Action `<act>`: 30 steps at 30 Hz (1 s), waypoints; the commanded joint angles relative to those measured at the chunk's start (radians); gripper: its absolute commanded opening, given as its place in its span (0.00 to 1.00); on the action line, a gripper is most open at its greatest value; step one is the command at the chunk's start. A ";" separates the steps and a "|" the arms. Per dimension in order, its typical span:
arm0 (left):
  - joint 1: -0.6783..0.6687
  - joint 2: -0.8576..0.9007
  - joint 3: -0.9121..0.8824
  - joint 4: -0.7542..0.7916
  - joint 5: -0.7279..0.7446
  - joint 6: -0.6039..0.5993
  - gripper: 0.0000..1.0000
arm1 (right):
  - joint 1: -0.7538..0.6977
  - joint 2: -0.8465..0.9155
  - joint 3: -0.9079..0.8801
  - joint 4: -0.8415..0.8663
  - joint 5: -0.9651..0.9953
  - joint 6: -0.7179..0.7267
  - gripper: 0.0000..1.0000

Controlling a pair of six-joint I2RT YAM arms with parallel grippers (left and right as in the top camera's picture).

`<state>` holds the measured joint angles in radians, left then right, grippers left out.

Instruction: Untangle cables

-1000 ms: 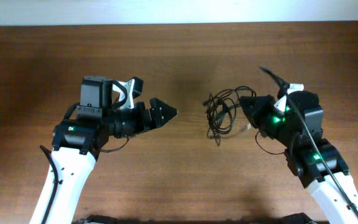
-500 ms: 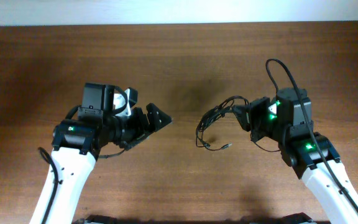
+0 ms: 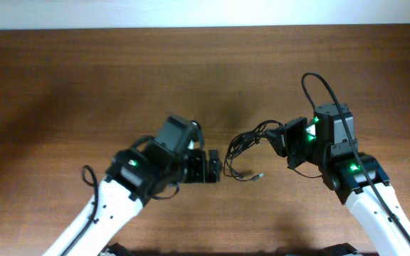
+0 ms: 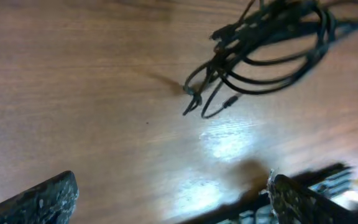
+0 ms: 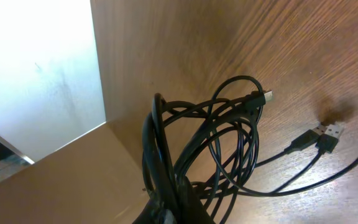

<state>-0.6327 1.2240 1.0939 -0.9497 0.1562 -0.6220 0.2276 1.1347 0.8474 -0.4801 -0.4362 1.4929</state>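
Left fingers (image 4: 42,198), spread, have swung toward the cables (image 5: 156,149); wrist view shows right fingers (image 3: 294,146) pinching them.

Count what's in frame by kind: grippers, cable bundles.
Grippers: 2 (left gripper open, right gripper shut on the bundle)
Tangled black cable bundle: 1 (the number of separate strands cannot be told)
Total: 3

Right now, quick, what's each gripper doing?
Left gripper: open, holding nothing.
Right gripper: closed on the bundle of black cables.
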 commanded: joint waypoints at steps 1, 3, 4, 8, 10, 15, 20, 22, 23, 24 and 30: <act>-0.132 -0.002 0.003 0.031 -0.251 0.080 0.99 | -0.005 -0.002 0.024 0.003 -0.025 0.008 0.04; -0.205 0.001 0.003 0.066 -0.344 0.087 0.99 | -0.005 -0.002 0.024 0.003 -0.025 0.008 0.04; -0.217 0.001 0.003 0.090 -0.345 0.111 0.99 | -0.005 -0.002 0.024 0.003 -0.026 0.008 0.04; -0.227 0.061 0.002 0.267 -0.345 0.288 0.98 | -0.005 -0.002 0.024 0.003 -0.088 0.008 0.04; -0.227 0.128 0.002 0.323 -0.344 0.288 0.93 | -0.005 -0.002 0.024 0.003 -0.097 0.008 0.04; -0.227 0.269 0.002 0.359 -0.354 0.340 0.33 | -0.006 -0.002 0.024 0.003 -0.111 -0.006 0.04; -0.227 0.285 0.003 0.354 -0.547 0.340 0.00 | -0.006 -0.002 0.024 -0.046 -0.101 -0.540 0.04; -0.226 0.262 0.003 0.351 -0.583 0.340 0.00 | -0.006 -0.002 0.024 -0.151 0.011 -0.603 0.04; -0.224 0.249 0.004 0.351 -0.582 0.340 0.00 | -0.006 -0.002 0.024 -0.218 0.091 -0.602 0.04; -0.224 0.213 0.005 0.351 -0.582 0.340 0.00 | -0.006 -0.002 0.024 -0.303 0.190 -0.594 0.04; -0.224 -0.052 0.005 0.343 -0.584 0.340 0.00 | -0.006 -0.002 0.024 -0.426 0.350 -0.562 0.04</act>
<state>-0.8715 1.2907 1.0912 -0.6010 -0.3443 -0.2863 0.2279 1.1343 0.8627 -0.8856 -0.2035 0.9375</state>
